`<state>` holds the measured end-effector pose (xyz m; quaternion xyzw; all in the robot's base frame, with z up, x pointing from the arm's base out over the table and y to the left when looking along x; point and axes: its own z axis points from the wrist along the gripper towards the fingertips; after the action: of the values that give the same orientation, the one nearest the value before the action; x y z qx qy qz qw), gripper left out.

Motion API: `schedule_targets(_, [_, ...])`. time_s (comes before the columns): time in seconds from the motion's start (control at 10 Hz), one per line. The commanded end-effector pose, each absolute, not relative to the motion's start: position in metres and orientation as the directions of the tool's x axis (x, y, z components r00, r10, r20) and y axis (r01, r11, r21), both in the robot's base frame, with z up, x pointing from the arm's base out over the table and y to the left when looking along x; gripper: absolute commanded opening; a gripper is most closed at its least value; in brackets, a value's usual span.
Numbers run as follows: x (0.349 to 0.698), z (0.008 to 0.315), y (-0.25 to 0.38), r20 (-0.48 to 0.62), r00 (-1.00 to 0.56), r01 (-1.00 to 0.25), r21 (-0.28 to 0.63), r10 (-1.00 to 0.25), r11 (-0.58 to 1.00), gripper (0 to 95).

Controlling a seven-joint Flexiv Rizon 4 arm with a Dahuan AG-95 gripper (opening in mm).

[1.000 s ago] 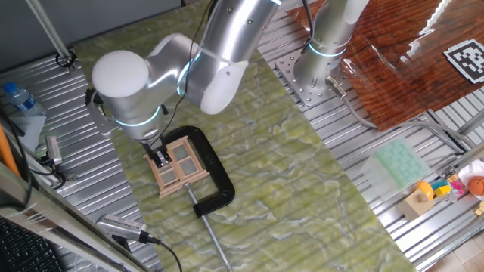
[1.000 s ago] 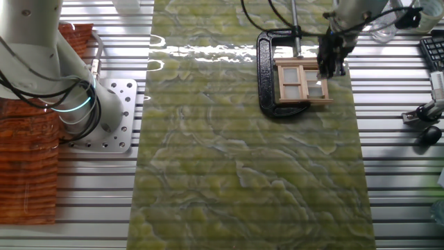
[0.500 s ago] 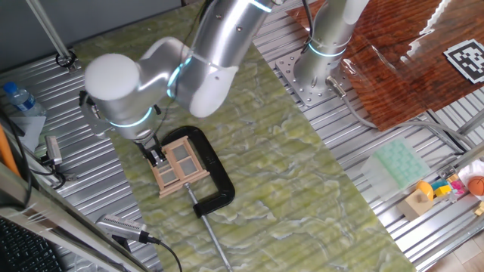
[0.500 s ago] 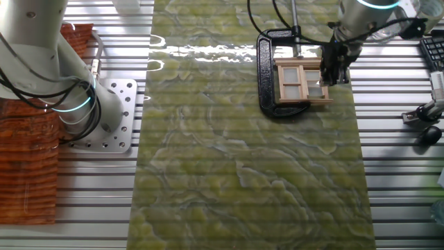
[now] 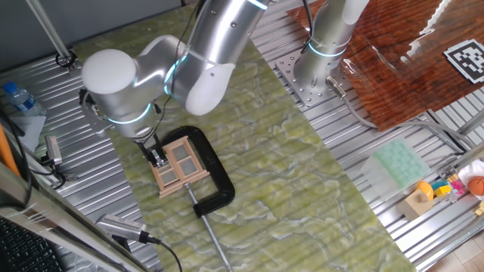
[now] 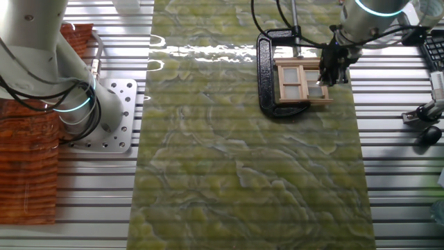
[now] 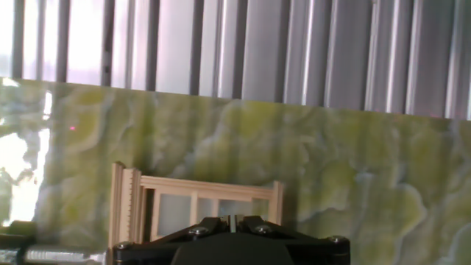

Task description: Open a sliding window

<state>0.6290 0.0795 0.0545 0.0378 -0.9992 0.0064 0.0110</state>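
Sliding window (image 5: 179, 167) lies flat on the green marbled mat (image 5: 287, 174), inside the jaws of a black C-clamp (image 5: 212, 170). Gripper (image 5: 156, 156) is down at the window's edge on the mat's outer side; fingers look pressed together in the hand view, touching the frame, not clamped around anything I can confirm. Hand view shows the window (image 7: 195, 206) just ahead of the gripper body (image 7: 234, 221). Only marking visible: a black-and-white fiducial tag (image 5: 467, 57) on the wood board; no legible text or brands.

Two high fixed cameras face the sliding window (image 5: 180, 166) from opposite sides; the hand camera sits close
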Motion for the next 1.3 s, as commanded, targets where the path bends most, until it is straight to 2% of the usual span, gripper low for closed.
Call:
schedule_targets(0.1, [0.629, 0.055, 0.080, 0.038, -0.999, -0.020, -0.020, -0.019, 1.000, 95.0])
schedule_targets(0.7, [0.628, 0.050, 0.084, 0.030, -0.999, 0.015, 0.038, 0.013, 0.999, 95.0])
schedule_targets(1.3, [0.624, 0.043, 0.093, 0.029, -0.999, 0.028, 0.036, 0.027, 0.999, 95.0])
